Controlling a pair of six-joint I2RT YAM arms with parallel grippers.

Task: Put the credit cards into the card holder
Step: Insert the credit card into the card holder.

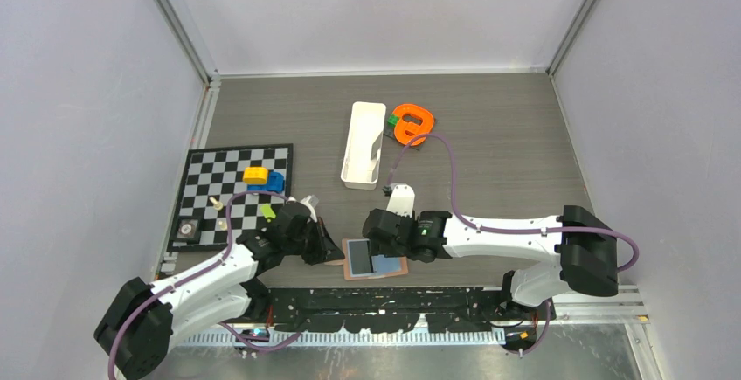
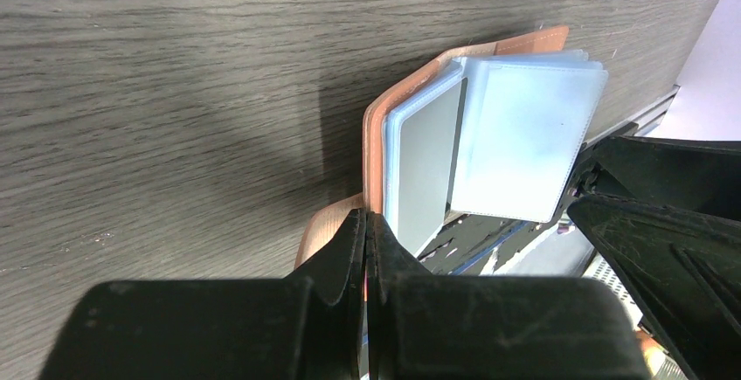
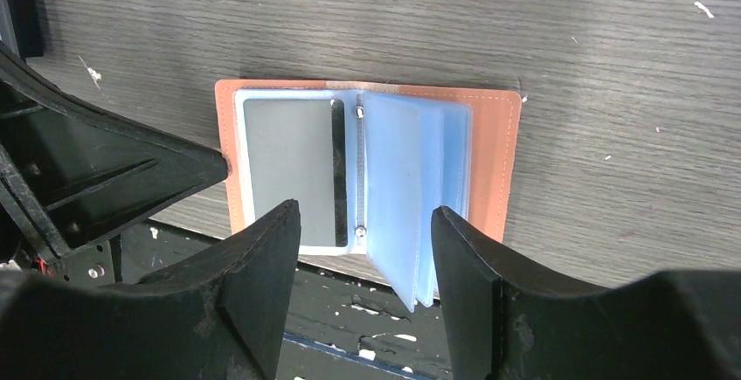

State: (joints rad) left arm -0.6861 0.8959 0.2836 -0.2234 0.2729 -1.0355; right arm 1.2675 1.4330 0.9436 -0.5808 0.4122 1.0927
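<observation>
The card holder (image 1: 395, 268) lies open at the table's near edge, tan cover down, pale blue sleeves up. A grey card (image 3: 288, 170) sits in its left sleeve and also shows in the left wrist view (image 2: 428, 166). My left gripper (image 1: 334, 252) is shut on the holder's left tan flap (image 2: 328, 223), with a thin tan sliver between the jaws. My right gripper (image 1: 382, 242) is open just above the holder (image 3: 489, 162), its fingertips (image 3: 271, 231) to either side of the loose blue sleeves (image 3: 393, 179), which stand partly raised. No loose card is in view.
A long white tray (image 1: 363, 142) stands behind the holder, with an orange ring-shaped piece (image 1: 413, 123) and a green block (image 1: 394, 120) beside it. A checkerboard mat (image 1: 229, 192) at the left carries yellow (image 1: 255, 173) and blue (image 1: 275, 181) blocks. A black rail runs below the near edge.
</observation>
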